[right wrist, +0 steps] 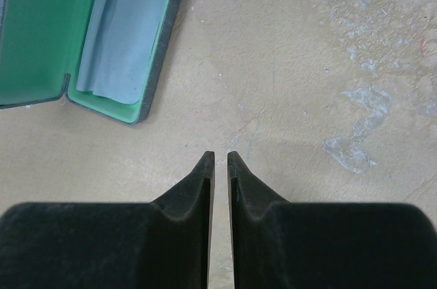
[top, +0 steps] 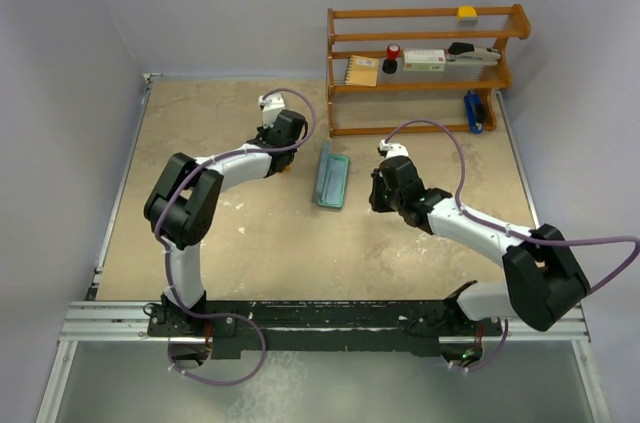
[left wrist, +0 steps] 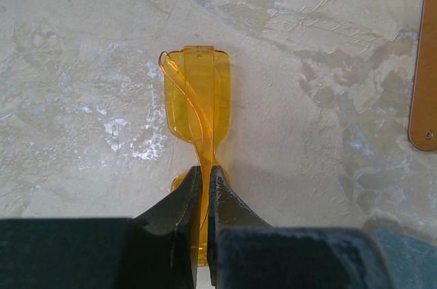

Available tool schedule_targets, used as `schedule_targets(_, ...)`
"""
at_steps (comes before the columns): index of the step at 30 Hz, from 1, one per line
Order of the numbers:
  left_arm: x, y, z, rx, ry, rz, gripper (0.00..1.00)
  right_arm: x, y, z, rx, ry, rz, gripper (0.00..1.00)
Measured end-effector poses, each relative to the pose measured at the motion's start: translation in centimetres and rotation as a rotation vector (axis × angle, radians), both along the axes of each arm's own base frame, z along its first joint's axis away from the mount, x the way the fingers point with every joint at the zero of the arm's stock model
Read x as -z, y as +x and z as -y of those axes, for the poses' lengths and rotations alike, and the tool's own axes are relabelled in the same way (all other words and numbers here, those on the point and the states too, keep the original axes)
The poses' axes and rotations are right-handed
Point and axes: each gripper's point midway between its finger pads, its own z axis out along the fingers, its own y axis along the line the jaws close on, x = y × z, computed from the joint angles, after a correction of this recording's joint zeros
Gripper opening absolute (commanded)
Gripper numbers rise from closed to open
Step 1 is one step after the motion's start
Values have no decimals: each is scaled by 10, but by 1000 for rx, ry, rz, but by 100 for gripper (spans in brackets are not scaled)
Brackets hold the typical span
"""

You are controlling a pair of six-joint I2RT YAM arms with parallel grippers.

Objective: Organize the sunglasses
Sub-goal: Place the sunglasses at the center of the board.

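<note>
The sunglasses (left wrist: 198,101), translucent orange-amber, are folded and show their lenses face-on in the left wrist view. My left gripper (left wrist: 203,170) is shut on them, pinching the frame near the middle; in the top view this gripper (top: 283,148) is left of the case. The blue-grey case (top: 331,180) lies open in the middle of the table, its teal inside (right wrist: 41,29) facing up with the light blue cloth (right wrist: 126,36) in it. My right gripper (right wrist: 220,156) is shut and empty, just right of the case in the top view (top: 385,193).
A wooden shelf (top: 425,68) with small items stands at the back right; its foot shows at the right edge of the left wrist view (left wrist: 425,63). Walls enclose the table on the left, back and right.
</note>
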Motion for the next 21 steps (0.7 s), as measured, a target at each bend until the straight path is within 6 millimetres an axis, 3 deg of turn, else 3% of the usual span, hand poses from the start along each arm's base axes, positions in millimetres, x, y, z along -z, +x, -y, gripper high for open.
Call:
schedule_targets(18,27,12,-1,-18,-7,-1,0,10,-1,1,0,-17,-26,15)
schedule_targets(21,27,15,0,-18,-12,7,8,10,-1,1,0,-16,-25,15)
